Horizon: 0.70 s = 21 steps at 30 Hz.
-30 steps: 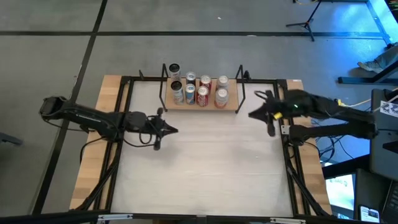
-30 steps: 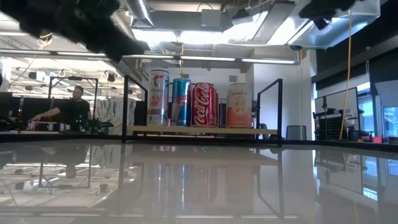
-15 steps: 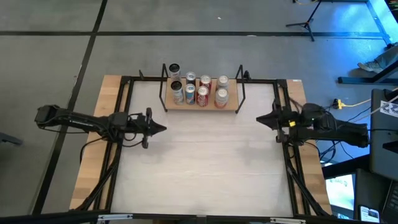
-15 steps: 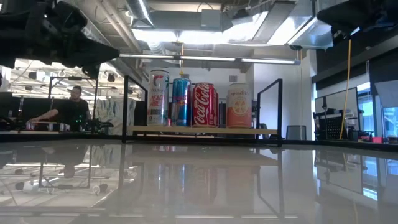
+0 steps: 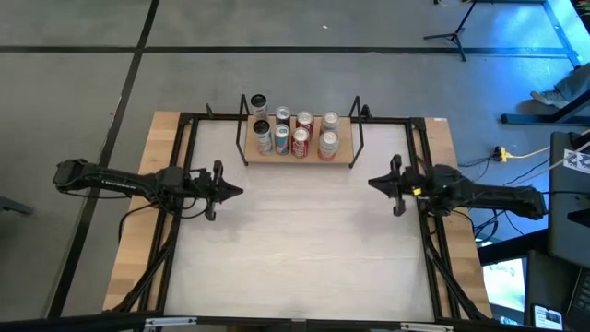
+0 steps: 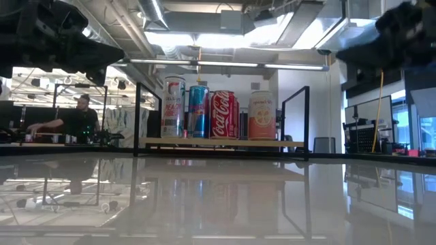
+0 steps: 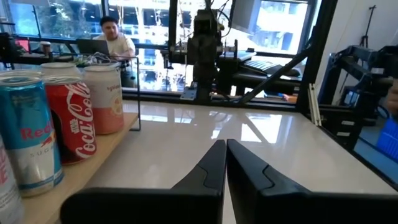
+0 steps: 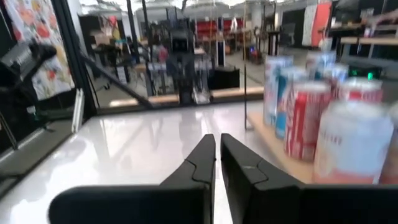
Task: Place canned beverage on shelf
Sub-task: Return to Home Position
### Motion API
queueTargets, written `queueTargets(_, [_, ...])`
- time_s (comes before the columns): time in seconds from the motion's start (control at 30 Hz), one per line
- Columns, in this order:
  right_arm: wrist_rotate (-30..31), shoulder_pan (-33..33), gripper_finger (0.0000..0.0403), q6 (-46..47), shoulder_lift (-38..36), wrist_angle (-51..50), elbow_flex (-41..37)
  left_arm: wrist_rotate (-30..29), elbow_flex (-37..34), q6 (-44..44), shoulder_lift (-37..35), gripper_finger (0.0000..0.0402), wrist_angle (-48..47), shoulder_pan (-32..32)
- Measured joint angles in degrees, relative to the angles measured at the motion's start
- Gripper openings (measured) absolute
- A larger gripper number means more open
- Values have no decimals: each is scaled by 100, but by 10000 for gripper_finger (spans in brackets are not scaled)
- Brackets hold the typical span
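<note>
One shelf (image 5: 343, 155), one desk (image 5: 304, 249), two arms (image 5: 120, 180), two people (image 6: 82, 120) beyond, and two tall white cans (image 5: 262, 130), two blue cans (image 5: 282, 138), two red cans (image 5: 300, 143), two orange-white cans (image 5: 328, 144), eight in all.

Four cameras on one table (image 5: 295, 249)
Overhead looks straight down; the low one sits at tabletop level facing the shelf (image 6: 225, 142); both wrist cameras face inward across the table, near the same shelved cans (image 7: 68, 118).
</note>
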Motion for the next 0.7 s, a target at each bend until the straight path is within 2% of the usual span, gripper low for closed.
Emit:
queueTargets(0.23, [-46, 0, 21, 54, -16, -17, -528, -4, 0, 122, 0, 7, -2, 0])
queueTargets(0.43, [11, 0, 21, 65, -113, -192, -531, -190, 0, 150, -79, 7, -29, 2])
queueTargets(0.57, [15, 0, 21, 33, -343, -326, -531, -80, 0, 273, -244, 7, -104, 2])
queueTargets(0.7, [238, 0, 21, 22, -711, -617, -531, -65, 2, 259, -598, 7, -556, 4])
